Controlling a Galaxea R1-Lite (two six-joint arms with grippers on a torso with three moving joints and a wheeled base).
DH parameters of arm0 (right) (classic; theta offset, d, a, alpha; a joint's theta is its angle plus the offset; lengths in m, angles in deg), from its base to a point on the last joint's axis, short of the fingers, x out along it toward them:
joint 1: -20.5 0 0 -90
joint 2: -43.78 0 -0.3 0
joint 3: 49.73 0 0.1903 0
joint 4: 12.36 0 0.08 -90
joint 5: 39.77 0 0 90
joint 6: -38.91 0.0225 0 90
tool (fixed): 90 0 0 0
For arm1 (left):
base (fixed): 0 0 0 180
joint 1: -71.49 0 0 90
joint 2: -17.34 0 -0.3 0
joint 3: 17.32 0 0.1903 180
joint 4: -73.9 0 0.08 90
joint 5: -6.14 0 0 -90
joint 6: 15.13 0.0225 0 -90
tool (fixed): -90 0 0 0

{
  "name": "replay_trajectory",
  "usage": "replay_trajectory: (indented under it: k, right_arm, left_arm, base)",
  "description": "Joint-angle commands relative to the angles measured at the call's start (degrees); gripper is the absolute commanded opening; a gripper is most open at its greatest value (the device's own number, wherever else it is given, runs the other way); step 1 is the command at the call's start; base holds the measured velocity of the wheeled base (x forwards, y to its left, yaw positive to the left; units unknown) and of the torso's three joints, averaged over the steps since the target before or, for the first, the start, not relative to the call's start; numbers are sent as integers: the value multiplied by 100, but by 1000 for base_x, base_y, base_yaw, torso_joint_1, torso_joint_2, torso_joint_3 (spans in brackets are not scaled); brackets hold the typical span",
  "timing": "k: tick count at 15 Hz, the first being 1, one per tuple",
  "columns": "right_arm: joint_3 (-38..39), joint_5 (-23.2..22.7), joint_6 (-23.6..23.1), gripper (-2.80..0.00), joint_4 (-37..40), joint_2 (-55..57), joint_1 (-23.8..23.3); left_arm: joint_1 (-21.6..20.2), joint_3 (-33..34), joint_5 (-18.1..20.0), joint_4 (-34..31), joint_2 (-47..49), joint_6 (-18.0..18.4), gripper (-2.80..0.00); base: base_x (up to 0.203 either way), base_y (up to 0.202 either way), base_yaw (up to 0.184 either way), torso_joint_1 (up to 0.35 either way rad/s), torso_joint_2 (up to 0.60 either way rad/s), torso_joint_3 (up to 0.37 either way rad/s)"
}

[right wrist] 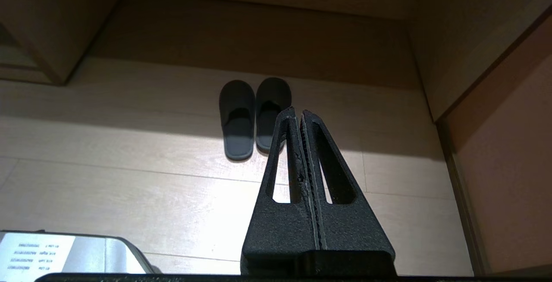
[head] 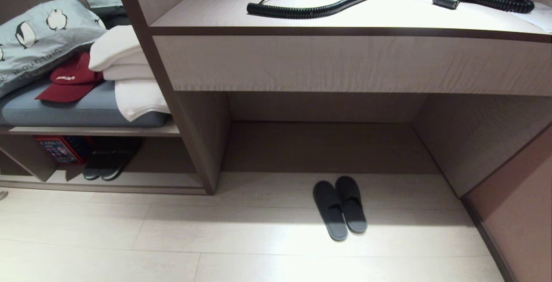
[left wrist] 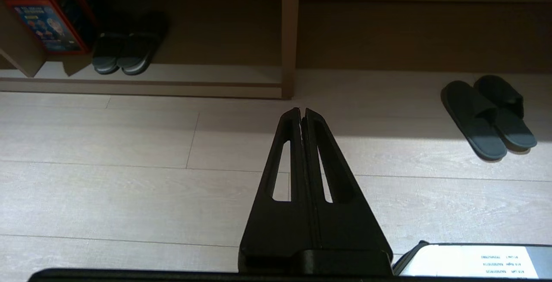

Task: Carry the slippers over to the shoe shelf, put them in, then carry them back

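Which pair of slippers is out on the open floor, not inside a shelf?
The slippers in front of the desk recess, lying side by side. The other pair sits inside the shoe shelf on the left.

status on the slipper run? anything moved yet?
Done: nothing visible. The slippers sit side by side on the floor in front of the desk recess; the shoe shelf holds only another dark pair and a red box. In hand: nothing; left end effector and right end effector are shut, empty, above the floor. Left: pick up, shelve, bring back.
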Motion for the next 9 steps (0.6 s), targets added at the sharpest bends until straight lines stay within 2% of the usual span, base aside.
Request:
replay_trajectory:
  k: [1,9]
  right_arm:
    - [0,-4,-4,-280,-1,-1,0]
    - [0,4,-4,-280,-1,-1,0]
  left_arm:
    - [-1,9,-2,1,5,-2,-280]
    - [-1,9,-2,1,5,-2,-280]
  base:
    - [0,0,0,2,5,207]
    - [0,0,0,2,3,200]
